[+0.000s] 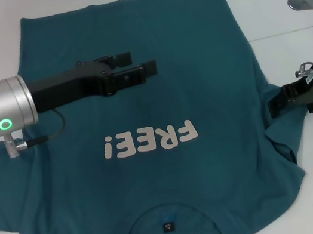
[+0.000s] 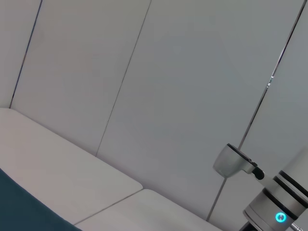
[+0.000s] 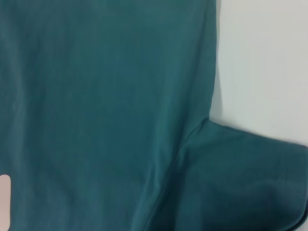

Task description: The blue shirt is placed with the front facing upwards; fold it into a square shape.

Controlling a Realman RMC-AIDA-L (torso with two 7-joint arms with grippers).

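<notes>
Left pincer (image 1: 138, 62) spread above the blue shirt (image 1: 197, 73) — right pincer (image 1: 276, 103) open at its sleeve

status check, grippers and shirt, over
Left gripper open, hovering over the blue shirt. Right gripper at the shirt's right sleeve edge. Shirt flat, print up, unfolded. Nothing in the way.

The left claw (image 1: 138, 64) reaches out level with its fingers apart, while the right claw (image 1: 276, 103) hangs low at the right side.

The head camera looks steeply down on the dark teal-blue cotton T-shirt (image 1: 140, 95); the right wrist camera shares it close-up, while the left faces a grey panelled wall (image 2: 159, 82).
</notes>
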